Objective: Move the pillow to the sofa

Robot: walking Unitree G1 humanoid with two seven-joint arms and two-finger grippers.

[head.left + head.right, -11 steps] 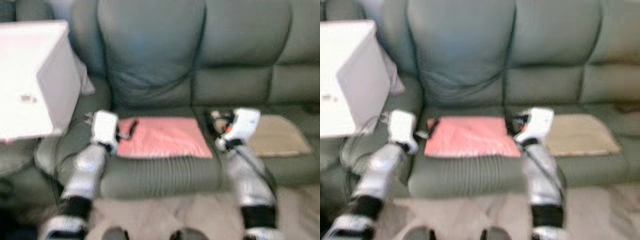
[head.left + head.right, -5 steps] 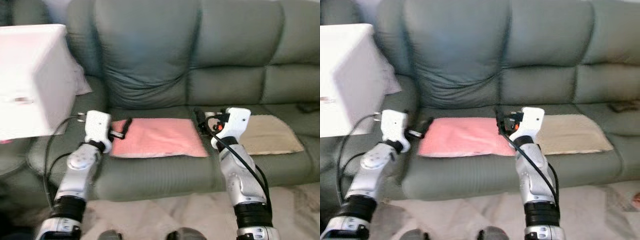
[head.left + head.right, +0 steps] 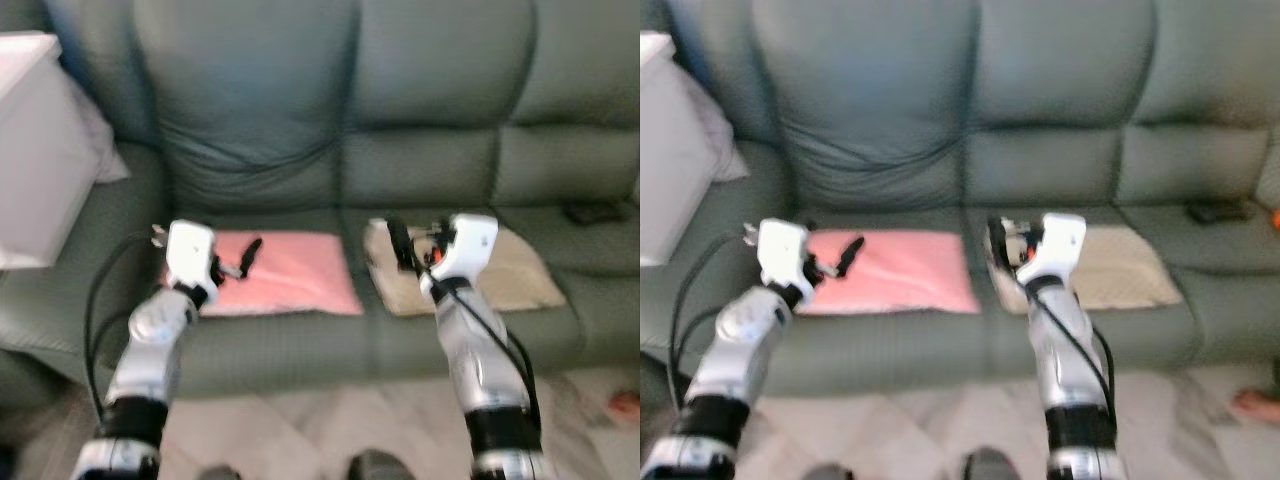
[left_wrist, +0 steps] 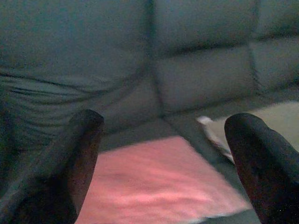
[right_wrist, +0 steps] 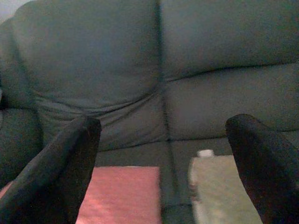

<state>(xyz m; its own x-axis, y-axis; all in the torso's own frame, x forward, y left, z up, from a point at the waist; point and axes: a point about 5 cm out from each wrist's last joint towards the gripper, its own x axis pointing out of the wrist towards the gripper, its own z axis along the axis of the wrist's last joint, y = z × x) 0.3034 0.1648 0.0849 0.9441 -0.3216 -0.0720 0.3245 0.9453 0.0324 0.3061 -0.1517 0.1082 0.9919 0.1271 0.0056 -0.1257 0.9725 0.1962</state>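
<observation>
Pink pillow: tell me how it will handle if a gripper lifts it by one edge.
The pink pillow lies thin and flat on the sofa seat, so it will likely droop rather than stay stiff. It looks like soft cloth, probably light for its size and easy to pinch. Being flat, it should slide, not roll.

You are seeing a white box [image 3: 35, 150] standing at left and a dark object [image 3: 590, 212] lying at right.
</observation>
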